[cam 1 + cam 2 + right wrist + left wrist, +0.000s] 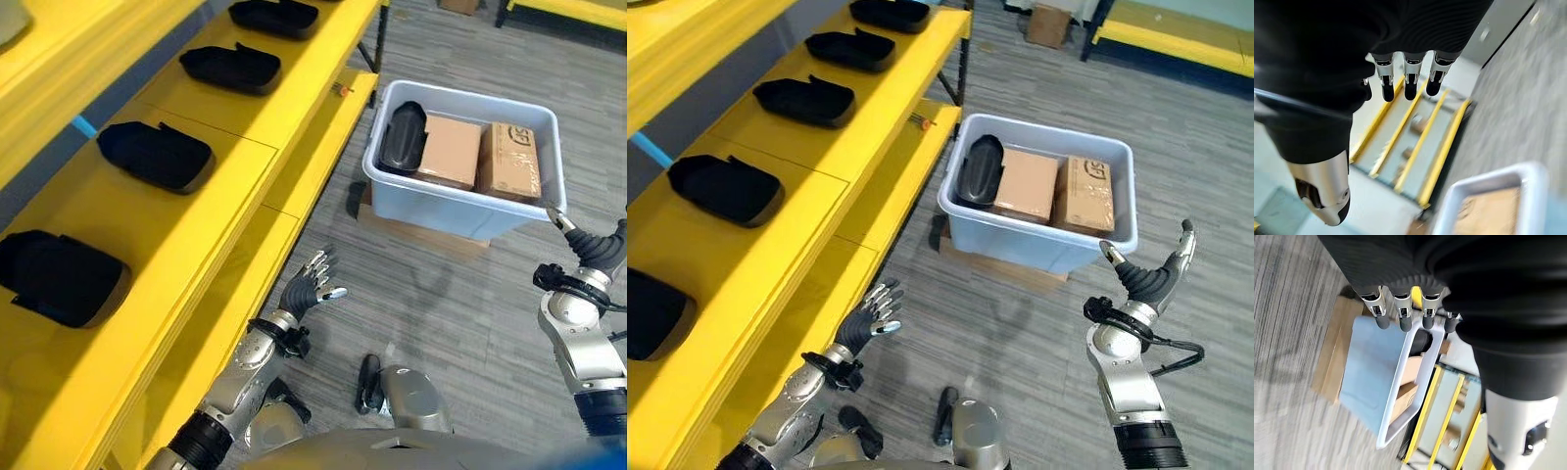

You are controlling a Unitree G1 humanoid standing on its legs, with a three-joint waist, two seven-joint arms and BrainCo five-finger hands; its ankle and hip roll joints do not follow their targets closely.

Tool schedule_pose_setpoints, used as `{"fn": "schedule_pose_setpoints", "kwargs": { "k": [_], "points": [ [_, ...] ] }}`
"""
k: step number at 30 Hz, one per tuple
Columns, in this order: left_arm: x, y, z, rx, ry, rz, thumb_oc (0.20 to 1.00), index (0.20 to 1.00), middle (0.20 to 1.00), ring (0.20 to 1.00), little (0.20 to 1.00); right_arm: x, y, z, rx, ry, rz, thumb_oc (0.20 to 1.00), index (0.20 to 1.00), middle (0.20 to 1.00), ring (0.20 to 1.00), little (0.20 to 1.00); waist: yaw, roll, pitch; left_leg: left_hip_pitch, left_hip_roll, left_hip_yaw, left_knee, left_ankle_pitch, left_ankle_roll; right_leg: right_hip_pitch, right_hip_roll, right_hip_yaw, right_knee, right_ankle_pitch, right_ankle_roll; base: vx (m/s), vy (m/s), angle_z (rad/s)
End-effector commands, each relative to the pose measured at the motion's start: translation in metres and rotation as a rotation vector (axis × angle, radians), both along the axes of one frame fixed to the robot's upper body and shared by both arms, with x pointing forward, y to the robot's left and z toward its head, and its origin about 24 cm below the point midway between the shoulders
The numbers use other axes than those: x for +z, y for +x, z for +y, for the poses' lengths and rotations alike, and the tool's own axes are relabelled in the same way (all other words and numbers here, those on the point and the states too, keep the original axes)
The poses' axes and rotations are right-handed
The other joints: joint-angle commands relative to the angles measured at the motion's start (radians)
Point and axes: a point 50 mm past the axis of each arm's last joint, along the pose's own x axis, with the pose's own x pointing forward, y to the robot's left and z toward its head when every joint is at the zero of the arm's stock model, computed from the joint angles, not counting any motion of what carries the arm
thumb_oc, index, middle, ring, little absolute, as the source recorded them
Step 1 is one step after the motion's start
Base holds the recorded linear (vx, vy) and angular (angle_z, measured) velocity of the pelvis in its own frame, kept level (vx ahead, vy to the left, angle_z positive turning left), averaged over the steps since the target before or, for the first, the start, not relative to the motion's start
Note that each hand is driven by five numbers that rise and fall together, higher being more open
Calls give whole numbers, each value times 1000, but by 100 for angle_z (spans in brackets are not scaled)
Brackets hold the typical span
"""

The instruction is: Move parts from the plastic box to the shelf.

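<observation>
Left eye view: cardboard boxes (478,154) beside black part (403,136).

Some print can be read. The right-hand cardboard box (510,160) in the plastic box (460,208), at the frame's upper right, carries dark markings that read "SF".

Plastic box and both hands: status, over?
Left hand open, empty, low beside the shelf. Right hand open, empty, raised near the plastic box. One black part in the box beside two cartons. Nothing in the way.
</observation>
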Motion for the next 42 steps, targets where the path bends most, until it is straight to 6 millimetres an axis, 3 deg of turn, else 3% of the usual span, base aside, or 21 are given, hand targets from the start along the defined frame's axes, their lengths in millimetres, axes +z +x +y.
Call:
{"fn": "schedule_pose_setpoints", "kwargs": {
  "k": [1,3,4,7,8,9,10,11,14,18,21,24,34,36,39,41,42],
  "points": [
    [32,6,-13,-53,-9,-217,1000,1000,1000,1000,1000,50,6,-13,26,-139,-180,1000,1000,1000,1000,1000,-11,-4,38,72,134,-3,-24,120,-117,8,-64,50,-19,94,96,4,-205,-34],
    [38,11,-11,-12,27,-263,1000,1000,1000,1000,1000,56,12,-11,69,-178,-174,1000,1000,1000,1000,1000,-16,7,36,86,139,-6,-33,140,-132,-13,-67,59,-5,88,91,4,-148,-47],
    [42,15,-5,38,28,-272,1000,1000,1000,1000,1000,58,15,-8,98,-193,-174,1000,1000,1000,1000,1000,-8,14,30,85,144,-46,-26,160,-145,-22,-64,73,2,82,87,54,-193,-71],
    [46,26,12,122,-33,-246,1000,1000,1000,1000,1000,56,20,-2,136,-237,-161,1000,1000,1000,1000,1000,17,18,1,92,114,-155,29,150,-147,-19,-44,97,-39,92,73,102,-223,-74],
    [46,26,18,156,-46,-227,1000,1000,1000,1000,1000,52,23,3,157,-230,-145,1000,1000,1000,1000,1000,46,18,-10,55,55,-281,97,116,-126,2,-20,130,-91,110,66,177,-340,-77],
    [44,25,22,164,-48,-208,1000,1000,1000,1000,1000,47,24,6,174,-215,-133,1000,1000,1000,1000,1000,65,18,-14,21,9,-327,126,91,-85,13,-11,138,-123,143,56,211,-407,-119],
    [40,24,25,123,-47,-179,1000,1000,1000,1000,1000,38,20,6,161,-186,-108,1000,1000,1000,1000,1000,65,12,-30,16,-1,-281,168,62,-71,60,-4,133,-192,160,54,144,-296,-126],
    [38,23,26,111,-40,-169,1000,1000,1000,1000,1000,36,18,7,160,-176,-98,1000,1000,1000,1000,1000,66,14,-38,15,-27,-286,168,33,-57,71,-3,140,-212,171,58,160,-202,-95],
    [29,17,29,106,-36,-118,1000,1000,1000,1000,1000,21,15,16,194,-165,-44,1000,1000,1000,1000,1000,81,23,-62,14,-155,-367,124,-58,-5,88,7,206,-243,199,78,164,-4,15],
    [22,11,33,89,-15,-90,1000,1000,1000,1000,1000,6,10,27,219,-111,2,1000,1000,1000,1000,1000,95,8,-77,10,-251,-414,16,-125,40,116,31,269,-293,228,98,169,-15,-33],
    [16,6,34,84,65,-81,1000,1000,1000,1000,1000,-4,8,34,252,-47,29,1000,1000,1000,1000,1000,123,6,-71,-35,-273,-489,-63,-62,32,160,57,325,-324,229,105,230,41,-30],
    [11,1,40,67,106,-74,1000,1000,1000,1000,1000,-8,9,32,268,-18,47,1000,1000,1000,1000,1000,155,-3,-53,-101,-263,-560,-59,-11,23,201,62,371,-317,209,100,241,94,-80],
    [5,1,46,51,151,-57,1000,1000,1000,1000,1000,-15,11,39,327,57,57,1000,1000,1000,1000,1000,162,-11,-89,10,-282,-543,-129,-48,64,207,60,340,-280,189,111,166,147,-30],
    [-1,0,45,43,165,-29,1000,1000,1000,1000,1000,-11,15,51,422,61,41,1000,1000,1000,1000,1000,169,-13,-105,42,-295,-533,-145,-67,81,192,67,316,-232,166,113,152,184,-13],
    [0,0,45,26,194,-55,1000,1000,1000,1000,1000,-9,22,65,551,74,70,1000,1000,1000,1000,1000,176,-20,-112,63,-306,-525,-154,-83,98,165,62,297,-162,182,130,50,130,-16],
    [-2,0,46,0,217,-47,1000,1000,1000,1000,1000,-1,28,67,577,73,44,1000,1000,1000,1000,1000,182,-30,-117,71,-320,-526,-154,-98,116,130,58,287,-69,217,153,57,160,-9],
    [-2,1,47,-4,206,-38,1000,1000,1000,1000,1000,4,32,69,589,84,24,1000,1000,1000,1000,1000,190,-30,-113,76,-323,-523,-154,-106,132,86,44,268,47,248,180,35,150,-9]
  ]
}}
